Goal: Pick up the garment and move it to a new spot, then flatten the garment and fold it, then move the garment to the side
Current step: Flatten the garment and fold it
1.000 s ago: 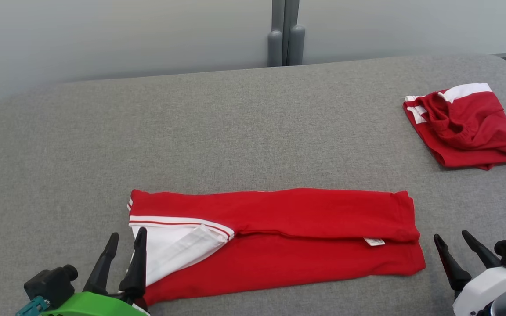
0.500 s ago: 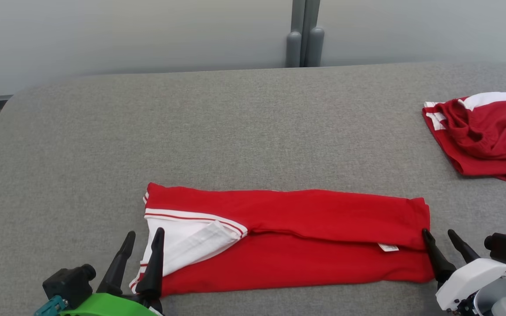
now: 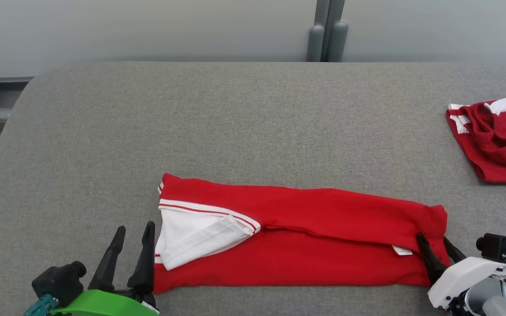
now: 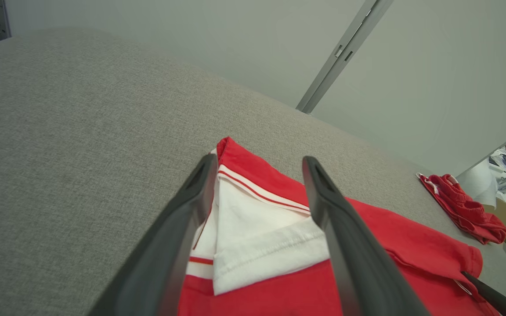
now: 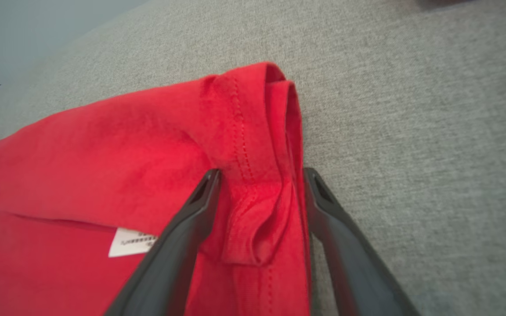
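The long red cotton garment with a white panel and thin red-and-white stripes [image 3: 305, 239] [image 4: 393, 241] [image 5: 103, 153] is lying folded into a flat band across the near middle of the table, its length running from left to right. The white panel is sitting at its left end, and a small white label [image 3: 402, 250] [image 5: 132, 241] is peeking out of the fold near its right end.

The right gripper [image 3: 433, 239] [image 5: 262, 172] is reaching onto that right end with its two dark fingers spread. In the right wrist view they are straddling the stitched hem, with a bunched fold of red cloth lying between them and not pinched. The left gripper [image 3: 135, 228] [image 4: 258, 161] is also standing spread wide at the garment's left end. In the left wrist view its fingers are framing the near corner of the white panel; they are not touching the cloth.

The grey woven fabric-covered table [image 3: 235, 123] is carrying everything. A second, crumpled red and white garment [image 3: 499, 140] [image 4: 464, 210] is lying well apart, near the table's far right edge. A grey upright post [image 3: 327, 39] is rising against the pale wall behind the table.
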{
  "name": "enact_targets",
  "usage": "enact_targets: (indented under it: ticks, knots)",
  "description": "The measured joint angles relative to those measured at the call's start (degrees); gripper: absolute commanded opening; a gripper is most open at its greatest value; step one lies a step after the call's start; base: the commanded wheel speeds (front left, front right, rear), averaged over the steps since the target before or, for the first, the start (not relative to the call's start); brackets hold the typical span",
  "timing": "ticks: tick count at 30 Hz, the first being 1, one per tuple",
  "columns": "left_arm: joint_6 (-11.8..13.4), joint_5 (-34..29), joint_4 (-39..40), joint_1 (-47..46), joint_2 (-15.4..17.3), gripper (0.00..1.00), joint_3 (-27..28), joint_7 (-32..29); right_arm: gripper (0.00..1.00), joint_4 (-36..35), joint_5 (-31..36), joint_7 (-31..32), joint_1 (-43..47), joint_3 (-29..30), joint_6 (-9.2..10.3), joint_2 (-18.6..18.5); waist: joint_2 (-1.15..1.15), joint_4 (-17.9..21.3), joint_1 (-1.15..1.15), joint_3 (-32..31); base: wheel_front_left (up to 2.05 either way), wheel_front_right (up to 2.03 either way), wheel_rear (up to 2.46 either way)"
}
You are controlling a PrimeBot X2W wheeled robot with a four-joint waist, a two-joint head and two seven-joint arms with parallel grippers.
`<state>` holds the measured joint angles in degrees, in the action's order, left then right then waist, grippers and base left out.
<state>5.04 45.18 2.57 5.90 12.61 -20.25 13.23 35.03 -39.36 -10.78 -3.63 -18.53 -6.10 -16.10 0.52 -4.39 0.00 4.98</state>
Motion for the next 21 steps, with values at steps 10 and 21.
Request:
enact_targets:
  ticks: [10,21]
  knots:
    - [0.4,-0.1,0.7,0.2,0.0,1.00,1.4,0.0,0.00,0.5,-2.2,0.0,-2.1,0.9,-0.56,0.8,0.00,1.0,0.00,0.2,0.00,0.00,0.00]
    - [0.5,-0.1,1.8,1.3,-0.1,1.00,1.6,0.0,0.00,-2.0,-14.7,3.1,-4.7,9.5,-0.96,-3.5,0.00,3.8,0.00,0.0,0.00,0.00,0.00]
